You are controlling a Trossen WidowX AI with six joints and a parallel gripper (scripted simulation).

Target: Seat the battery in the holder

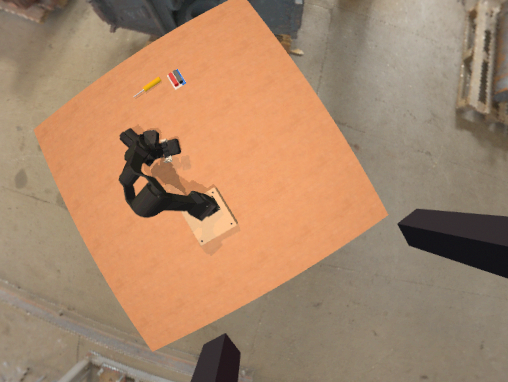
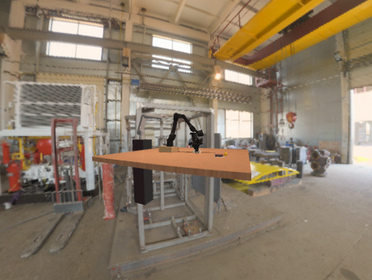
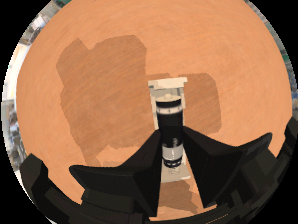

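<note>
The battery [image 3: 170, 122], black with pale bands, is held lengthwise over the pale holder [image 3: 175, 178] [image 1: 168, 159]. My gripper [image 3: 170, 132] [image 2: 197, 149] is shut on its sides. In the wrist view the terminal end faces the holder's lip [image 3: 168, 81], with a small gap showing between them. The flat end is over the spring end, where a bit of spring [image 3: 173, 171] shows. The fingers hide the holder's middle and part of its walls. Whether the battery touches the holder floor, or is slightly tilted, I cannot tell. In the top view the arm hides the battery.
A yellow screwdriver [image 1: 152, 84] and a small tray with a red and a dark piece [image 1: 173, 79] lie towards the table's far corner. The arm's base stands on a pale block [image 1: 216, 227] [image 2: 168, 149]. Shadows of the gripper fall beside the holder.
</note>
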